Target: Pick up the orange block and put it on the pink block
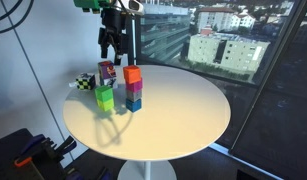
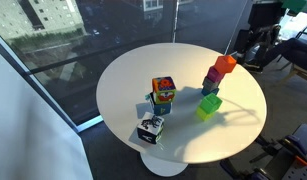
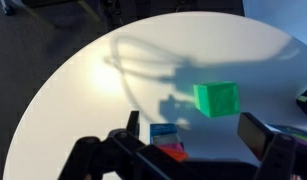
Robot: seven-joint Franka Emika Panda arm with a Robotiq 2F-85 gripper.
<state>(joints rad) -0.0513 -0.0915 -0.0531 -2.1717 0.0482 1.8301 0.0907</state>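
The orange block (image 1: 132,73) sits on top of the pink block (image 1: 134,88), which rests on a grey block on a blue cube (image 1: 134,103). This stack of four stands on the round white table (image 1: 183,110) and shows in both exterior views, with the orange block (image 2: 225,65) over the pink block (image 2: 213,76). In the wrist view the orange block (image 3: 173,152) shows at the bottom edge, beside the left finger. My gripper (image 1: 113,45) is open and empty, raised above the table just beside the stack. Its fingers (image 3: 193,135) are spread wide.
A lime green cube (image 1: 104,97) (image 3: 216,98) lies next to the stack. Two stacked multicoloured patterned cubes (image 1: 106,72) (image 2: 163,93) and a black-and-white checkered cube (image 1: 85,84) (image 2: 150,128) stand nearby. A glass wall runs close behind the table.
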